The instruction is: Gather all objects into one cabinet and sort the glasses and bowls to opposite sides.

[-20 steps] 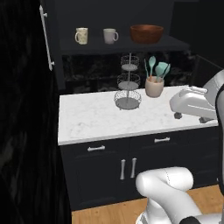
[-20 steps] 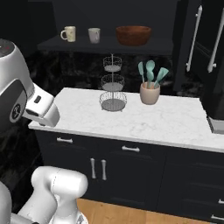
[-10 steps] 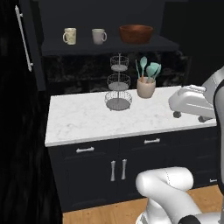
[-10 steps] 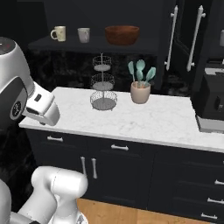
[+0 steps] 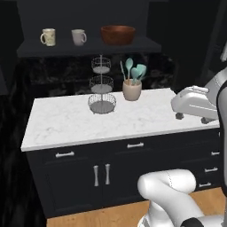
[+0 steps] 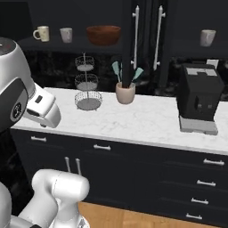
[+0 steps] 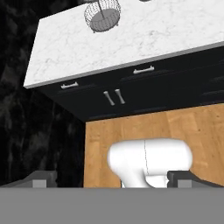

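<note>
A white marble worktop [image 5: 66,122] runs over black drawers [image 6: 196,178] and doors, with wood floor [image 7: 175,131] below. The arm is folded back, its hand held low beside the worktop's edge and looking down at the floor and the robot's own base. The fingers [image 7: 41,178] show as two dark tips at opposite edges of the hand view, spread wide, with nothing between them.

On the shelf [image 5: 133,44] of the open cabinet at the back stand a cream mug [image 5: 48,37], a grey mug [image 5: 79,37] beside it, and the wooden bowl [image 5: 118,34] to the right, all apart from one another. A third mug [image 6: 207,37] sits well away, on a separate shelf above the black coffee machine [image 6: 198,98]. Two tall doors with white bar handles [image 6: 136,35] hang between the two shelves.

Risks, as a judgement: the third mug is high and far from the hand, so a reach from this stance probably fails. On approach the arm could clip the coffee machine below it or the door edge beside it. Carrying it back, the mug must pass over the wire basket [image 5: 102,86] and the utensil pot [image 5: 132,88], either of which a low path could topple. A careless placing could knock the mugs already on the shelf, or land it on the bowl's side.
</note>
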